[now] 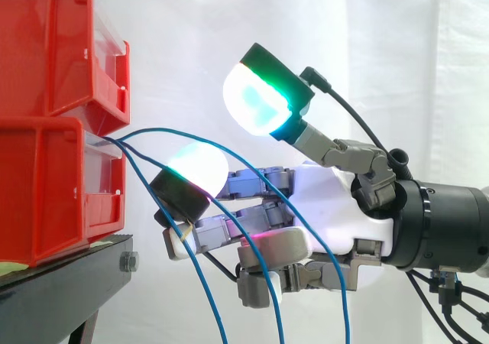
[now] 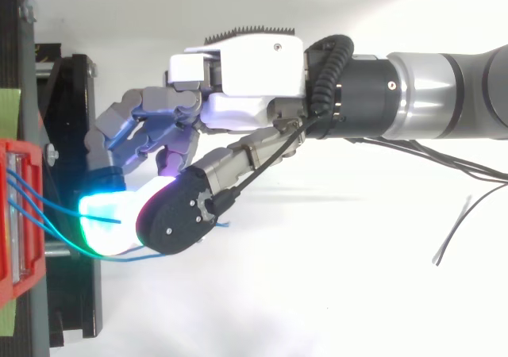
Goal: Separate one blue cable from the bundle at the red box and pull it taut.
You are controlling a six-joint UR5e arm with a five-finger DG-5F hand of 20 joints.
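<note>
Side camera stands close, level with the red bins at nine o'clock. Top camera looks straight down, equally near. Both share the hand and bin fronts.

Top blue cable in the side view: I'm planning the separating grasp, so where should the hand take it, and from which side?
I'd take the top blue cable on its raised arc just outside the lower red bin, where it stands clear above the other two cables. Come level from the right, as the hand lies, closing from above and below.
</note>
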